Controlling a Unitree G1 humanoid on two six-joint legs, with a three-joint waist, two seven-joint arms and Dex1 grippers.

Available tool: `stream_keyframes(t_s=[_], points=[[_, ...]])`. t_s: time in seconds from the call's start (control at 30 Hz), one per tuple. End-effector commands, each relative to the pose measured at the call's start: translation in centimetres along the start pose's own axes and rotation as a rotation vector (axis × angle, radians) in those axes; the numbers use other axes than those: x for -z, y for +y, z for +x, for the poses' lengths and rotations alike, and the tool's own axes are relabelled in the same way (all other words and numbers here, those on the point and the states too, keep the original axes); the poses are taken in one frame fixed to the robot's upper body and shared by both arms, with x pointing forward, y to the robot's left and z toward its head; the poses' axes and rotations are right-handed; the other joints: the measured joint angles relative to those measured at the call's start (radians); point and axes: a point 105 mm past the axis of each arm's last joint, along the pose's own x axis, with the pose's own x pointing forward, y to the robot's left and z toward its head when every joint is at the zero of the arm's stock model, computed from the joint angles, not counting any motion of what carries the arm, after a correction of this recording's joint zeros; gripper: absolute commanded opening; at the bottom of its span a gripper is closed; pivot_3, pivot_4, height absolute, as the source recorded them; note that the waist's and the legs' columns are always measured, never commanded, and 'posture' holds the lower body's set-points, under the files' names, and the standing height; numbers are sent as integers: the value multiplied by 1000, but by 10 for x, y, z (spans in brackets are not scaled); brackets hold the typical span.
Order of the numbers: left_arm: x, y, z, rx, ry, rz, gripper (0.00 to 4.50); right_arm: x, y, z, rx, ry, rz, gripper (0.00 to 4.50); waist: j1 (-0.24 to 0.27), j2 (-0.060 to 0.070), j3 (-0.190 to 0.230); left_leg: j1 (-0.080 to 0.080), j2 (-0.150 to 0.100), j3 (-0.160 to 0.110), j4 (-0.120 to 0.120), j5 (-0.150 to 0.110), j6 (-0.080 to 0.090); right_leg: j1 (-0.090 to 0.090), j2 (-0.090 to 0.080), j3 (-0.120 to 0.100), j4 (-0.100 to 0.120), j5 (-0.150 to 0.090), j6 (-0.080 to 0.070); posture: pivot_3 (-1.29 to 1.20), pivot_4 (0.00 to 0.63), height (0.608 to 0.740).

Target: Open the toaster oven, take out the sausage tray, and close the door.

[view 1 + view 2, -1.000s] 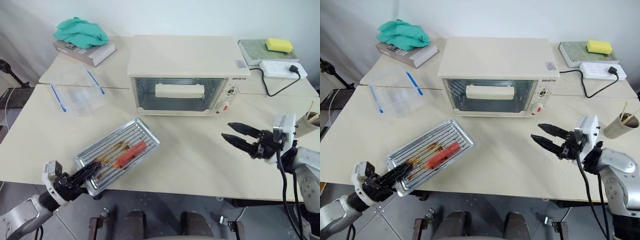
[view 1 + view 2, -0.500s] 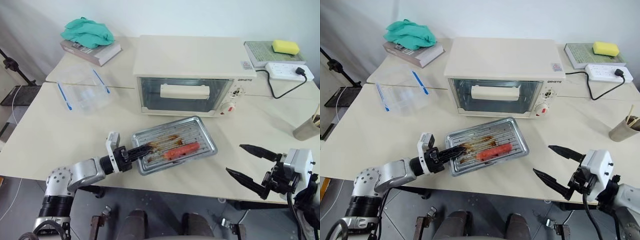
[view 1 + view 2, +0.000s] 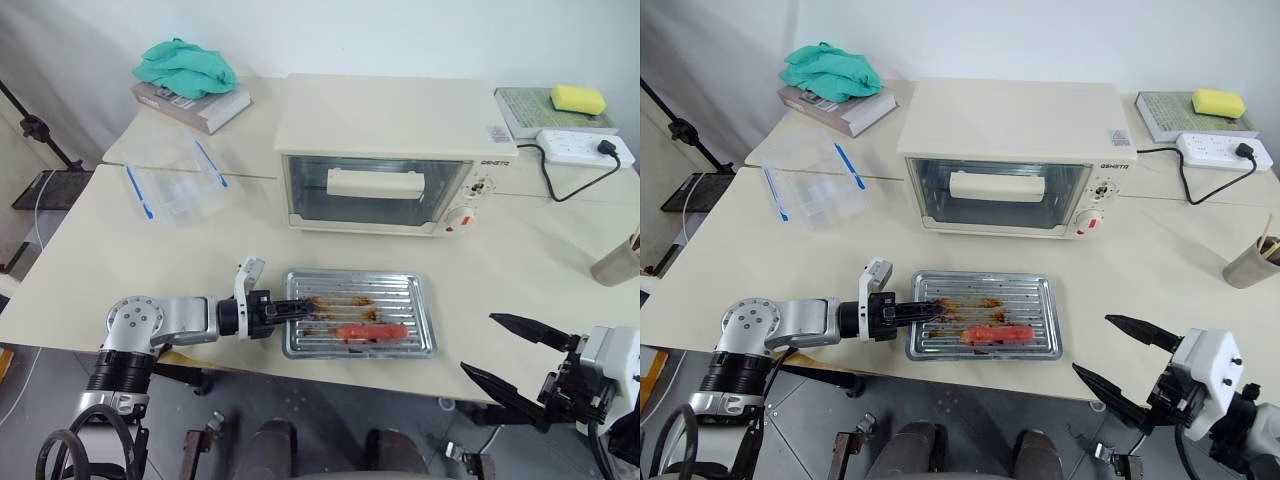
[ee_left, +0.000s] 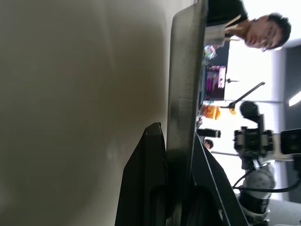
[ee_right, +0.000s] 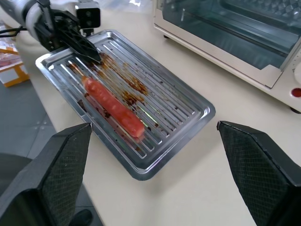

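The cream-white toaster oven [image 3: 385,130] stands at the back of the table, its glass door [image 3: 375,190] closed. In front of it, near the table's front edge, lies the shiny ribbed sausage tray [image 3: 400,300] with brown stains and one red sausage [image 3: 372,332]. My left gripper [image 3: 303,309] reaches in from the left and is shut on the tray's left rim [image 4: 183,94], one finger [image 4: 146,188] on each side. Off the table's front right corner, my right gripper [image 3: 478,343] is wide open and holds nothing; its wrist view looks over the tray [image 5: 178,117] and sausage [image 5: 113,106].
A clear plastic container with blue strips [image 3: 178,185] sits at the left. A book with a green cloth [image 3: 185,65] lies at back left. A power strip [image 3: 580,148], a yellow sponge [image 3: 577,97] and a cup [image 3: 620,262] are at the right. A person [image 4: 261,30] shows far off.
My left gripper carried the tray from the table's front left to just in front of the oven, and it now lies square to the edge. The right gripper opened wider and drew back off the table.
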Motion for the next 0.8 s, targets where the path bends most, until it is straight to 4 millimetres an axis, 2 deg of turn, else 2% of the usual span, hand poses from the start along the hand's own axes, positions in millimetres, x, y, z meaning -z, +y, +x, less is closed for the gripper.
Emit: stream_keyframes(t_s=[0.03, 0.23, 0.37, 0.43, 0.47, 0.53, 0.63, 0.73, 0.8], points=[[-5, 21, 1, -87, -27, -33, 1231, -8, 12, -3, -62, 8, -22, 4500, -1, 0, 0, 1, 0, 0, 0, 0, 0, 1, 0, 0, -1, 0, 0, 0, 150, 740], [-6, 24, 4, -90, -37, 4, 2900, -8, 12, -2, -51, 7, -18, 4500, 2, 0, 0, 1, 1, 0, -1, 0, 0, 3, 1, -1, -5, 1, 0, 0, 150, 740], [-5, 18, -8, -82, -47, 73, 3964, -6, 10, -1, -60, 8, -19, 4500, -2, 0, 0, 2, 1, 0, -1, 0, 0, 4, 1, -1, -6, 2, -1, 0, 150, 740], [-3, 13, -27, -90, -78, 154, 4466, -6, 8, 3, -83, 1, -23, 4500, -11, -1, 0, 2, 2, 0, -1, -1, -1, 4, 2, -1, -7, 2, -1, 0, 150, 740], [-2, 6, -41, -70, -120, 189, 4466, -5, 7, 6, -99, -5, -24, 4500, -24, -1, 0, 2, 3, 0, -2, -1, -1, 4, 3, -1, -7, 3, -1, 0, 150, 740], [0, -1, -54, -45, -166, 226, 4466, -5, 5, 8, -115, -11, -26, 4500, -46, -1, 0, 2, 7, 1, -3, -2, -4, 3, 8, 1, -10, 3, -3, 0, 150, 740], [5, -5, -82, -124, -237, 435, 4466, -3, 2, 14, -152, -22, -31, 4500, -56, -1, 0, -1, 10, 1, -4, -3, -5, 0, 11, 1, -11, 3, -4, 0, 150, 740], [10, -3, -103, -159, -266, 534, 4466, 0, 1, 18, -186, -27, -41, 4500, -52, -1, 0, -1, 12, 5, -5, -4, -5, -2, 13, 3, -13, 3, -4, 0, 150, 740], [1, 7, -128, -250, -376, 583, 4466, 1, -2, 23, -205, -39, -68, 4500, -46, 0, 1, -2, 12, 7, -5, -4, -4, -4, 13, 5, -14, 3, -4, 0, 150, 740]])
